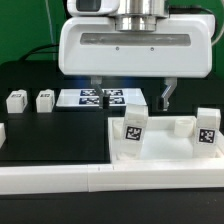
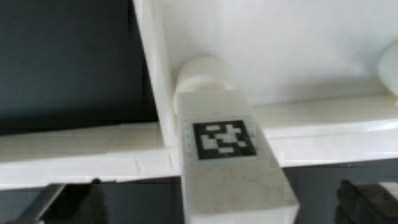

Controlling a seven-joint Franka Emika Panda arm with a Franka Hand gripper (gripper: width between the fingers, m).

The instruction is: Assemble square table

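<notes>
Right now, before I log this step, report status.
Gripper open, empty, above a leg. Leg upright in the top's corner socket. Nothing in the way seen.

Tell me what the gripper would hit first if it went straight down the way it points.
Most likely the upright white leg standing on the table top: it sits right under the middle of the open gripper. How close is hard to tell.
</notes>
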